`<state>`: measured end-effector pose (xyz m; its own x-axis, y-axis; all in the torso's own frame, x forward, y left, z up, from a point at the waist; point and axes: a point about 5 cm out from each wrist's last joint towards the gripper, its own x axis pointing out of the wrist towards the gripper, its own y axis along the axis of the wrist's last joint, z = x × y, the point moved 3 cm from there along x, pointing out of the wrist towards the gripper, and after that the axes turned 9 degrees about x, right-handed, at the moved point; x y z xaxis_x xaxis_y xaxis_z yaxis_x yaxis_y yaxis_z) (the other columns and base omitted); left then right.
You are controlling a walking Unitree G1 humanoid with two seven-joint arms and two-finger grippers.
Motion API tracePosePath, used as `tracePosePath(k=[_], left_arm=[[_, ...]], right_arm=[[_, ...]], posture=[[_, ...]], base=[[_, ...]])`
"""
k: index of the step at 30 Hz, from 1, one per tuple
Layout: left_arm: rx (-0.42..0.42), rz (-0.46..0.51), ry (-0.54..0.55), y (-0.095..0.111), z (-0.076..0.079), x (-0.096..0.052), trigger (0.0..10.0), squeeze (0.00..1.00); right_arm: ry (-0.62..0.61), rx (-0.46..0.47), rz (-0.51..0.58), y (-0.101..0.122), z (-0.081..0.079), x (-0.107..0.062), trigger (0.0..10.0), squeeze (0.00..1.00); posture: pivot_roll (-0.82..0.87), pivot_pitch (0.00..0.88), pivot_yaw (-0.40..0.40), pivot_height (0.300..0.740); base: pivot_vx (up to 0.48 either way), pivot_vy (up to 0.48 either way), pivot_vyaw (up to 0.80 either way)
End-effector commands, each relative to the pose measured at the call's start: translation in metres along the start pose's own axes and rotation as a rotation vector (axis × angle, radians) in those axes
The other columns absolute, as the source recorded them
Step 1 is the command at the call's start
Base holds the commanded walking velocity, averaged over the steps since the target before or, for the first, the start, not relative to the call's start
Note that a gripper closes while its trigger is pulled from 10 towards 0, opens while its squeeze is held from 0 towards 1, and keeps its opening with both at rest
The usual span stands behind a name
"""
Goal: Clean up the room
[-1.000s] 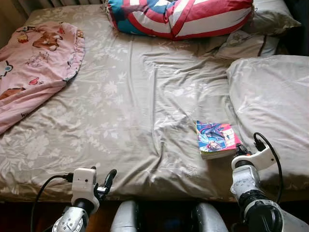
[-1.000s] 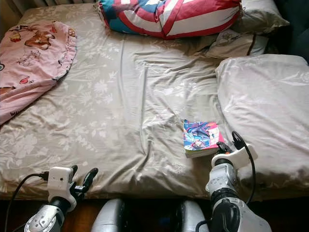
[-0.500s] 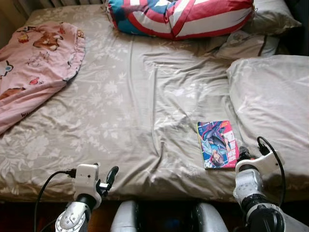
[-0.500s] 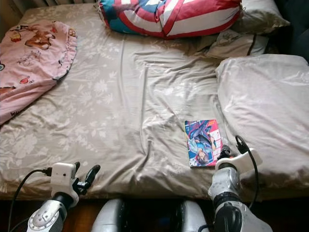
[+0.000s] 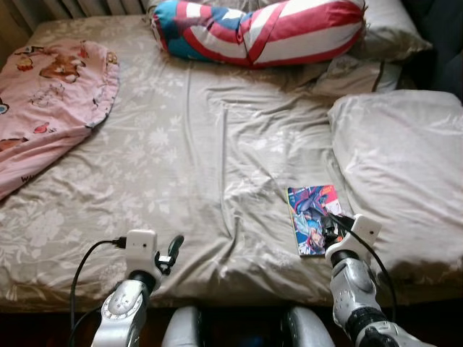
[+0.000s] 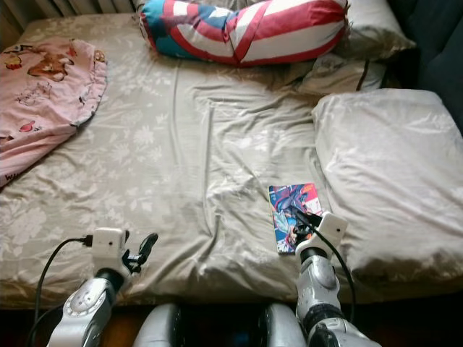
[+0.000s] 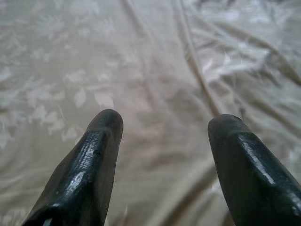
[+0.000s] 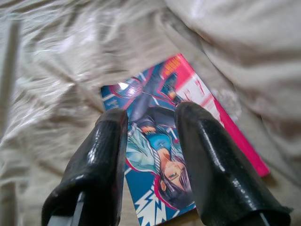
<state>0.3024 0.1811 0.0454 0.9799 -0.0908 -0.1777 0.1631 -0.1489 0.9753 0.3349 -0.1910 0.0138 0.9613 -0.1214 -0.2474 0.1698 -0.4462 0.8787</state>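
Bed [image 5: 188, 166] with a wrinkled beige floral sheet takes up most of the head views. Large beige pillow [image 5: 401, 173] lies on its right side. Long red, white and blue striped cushion [image 5: 260, 29] sits across the head end, with two smaller beige pillows [image 5: 354, 72] just beside its right end. Pink cartoon-print blanket [image 5: 47, 101] is bunched at the bed's left edge.

Comic book [image 5: 312, 218], colourful cover up, lies flat on the sheet near the bed's front edge, just beside the big pillow's left side.

Right gripper [image 8: 150, 122] is over the near end of the book; its fingers [image 8: 106, 155] stand a little apart above the cover, gripping nothing, and whether they touch the cover cannot be told. Left gripper [image 7: 164, 125] is at the front-left edge of the bed, well apart from the book, fingers spread wide over bare sheet, empty.
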Motion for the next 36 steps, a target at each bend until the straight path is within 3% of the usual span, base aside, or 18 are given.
tracePosePath(k=[1,8,10,12,16,23,27,36], left_arm=[[-0.021,-0.041,0.035,-0.014,-0.006,0.001,10.0,0.0],[-0.017,-0.14,0.07,-0.04,-0.01,0.007,10.0,0.0],[-0.008,-0.193,0.06,-0.053,-0.008,0.006,10.0,0.0],[-0.01,-0.206,0.062,-0.056,-0.009,0.004,10.0,0.0],[-0.01,-0.312,0.068,-0.083,-0.011,-0.007,10.0,0.0],[-0.014,-0.392,0.041,-0.099,-0.004,-0.015,10.0,0.0],[-0.01,-0.455,0.007,-0.111,0.005,-0.02,10.0,0.0],[0.033,-0.531,-0.022,-0.122,0.01,-0.027,10.0,0.0]], right_arm=[[0.037,-0.076,-0.028,-0.01,0.001,-0.007,10.0,0.0],[-0.029,-0.162,-0.131,-0.029,0.027,-0.019,10.0,0.0],[-0.081,-0.149,-0.203,-0.04,0.044,-0.027,10.0,0.0],[-0.082,-0.153,-0.219,-0.043,0.046,-0.029,10.0,0.0],[-0.106,-0.219,-0.34,-0.066,0.06,-0.045,10.0,0.0],[-0.161,-0.227,-0.41,-0.083,0.073,-0.062,10.0,0.0],[-0.199,-0.193,-0.489,-0.105,0.079,-0.081,10.0,0.0],[-0.228,-0.207,-0.533,-0.114,0.087,-0.093,10.0,0.0]], posture=[[-0.04,0.055,0.012,0.66],[-0.06,0.0,-0.011,0.66],[-0.06,0.0,-0.017,0.66],[-0.06,0.0,-0.018,0.66],[-0.08,0.0,-0.028,0.66],[-0.08,0.0,-0.025,0.66],[-0.09,0.0,-0.018,0.685],[-0.1,0.0,-0.01,0.735]], base=[[0.0,0.0,0.0],[0.0,0.0,0.0],[0.0,0.0,0.0],[0.0,0.0,0.0],[0.0,0.0,0.0],[0.0,0.0,0.0],[0.0,0.0,0.0],[0.0,0.0,0.0]])
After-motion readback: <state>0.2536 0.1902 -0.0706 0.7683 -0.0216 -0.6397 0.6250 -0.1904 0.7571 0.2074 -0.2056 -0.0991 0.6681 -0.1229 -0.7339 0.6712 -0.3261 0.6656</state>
